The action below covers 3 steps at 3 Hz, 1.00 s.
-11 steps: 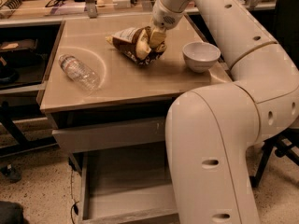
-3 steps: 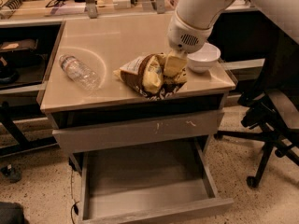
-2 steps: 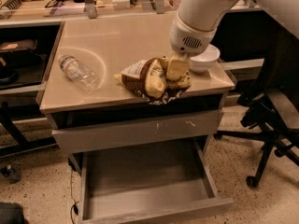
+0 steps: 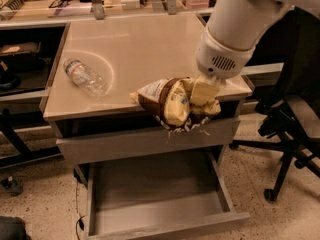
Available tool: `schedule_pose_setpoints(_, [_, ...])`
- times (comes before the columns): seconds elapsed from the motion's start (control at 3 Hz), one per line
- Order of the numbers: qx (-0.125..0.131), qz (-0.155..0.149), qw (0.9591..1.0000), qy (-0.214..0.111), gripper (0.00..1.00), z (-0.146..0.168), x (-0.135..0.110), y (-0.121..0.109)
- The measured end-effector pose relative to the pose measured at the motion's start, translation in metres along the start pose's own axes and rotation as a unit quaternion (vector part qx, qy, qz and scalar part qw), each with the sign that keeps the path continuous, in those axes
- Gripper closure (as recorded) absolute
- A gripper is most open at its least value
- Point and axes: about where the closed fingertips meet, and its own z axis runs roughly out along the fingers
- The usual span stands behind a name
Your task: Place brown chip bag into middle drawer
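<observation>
Since the earlier view the gripper (image 4: 189, 100) has carried the brown chip bag (image 4: 162, 100) forward, from over the table's front part to its very front edge. The bag's dark lower end now hangs past the edge, in front of the closed drawer front (image 4: 125, 144) with pale scratch marks. The bag is off the tabletop (image 4: 145, 44) and tilted, its white panel turned up and to the left. Its crumpled foil is pinched between the two pale yellow fingers (image 4: 176, 109), which are closed tight on it. One finger lies across the bag's face, the other is behind it under the wrist.

Straight below, the middle drawer (image 4: 150, 184) stands pulled out, its flat grey floor and low side walls showing. Between bag and drawer sits only the closed drawer front, which juts a little from the cabinet — the bag's bottom edge overlaps it in this view.

The white arm (image 4: 240, 19) comes down from the upper right and covers the table's right rear part. A clear plastic bottle (image 4: 86, 77) lies on its side on the left of the tabletop, well apart from the bag. A dark office chair (image 4: 290, 134) stands to the right of the cabinet on the speckled floor (image 4: 260, 219), near the open drawer's right wall but not touching it.
</observation>
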Motion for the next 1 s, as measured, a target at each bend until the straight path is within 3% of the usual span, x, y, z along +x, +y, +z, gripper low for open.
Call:
schedule_pose_setpoints(0.33, [-0.015,0.030,0.9994,0.009,1.00,0.006,0.018,0.035])
schedule_pose_setpoints(0.67, [-0.015,0.029,0.9994,0.008,1.00,0.007,0.018,0.035])
schedule_pose_setpoints(1.0, [-0.035,0.047,0.9983,0.003,1.00,0.035,0.023,0.045])
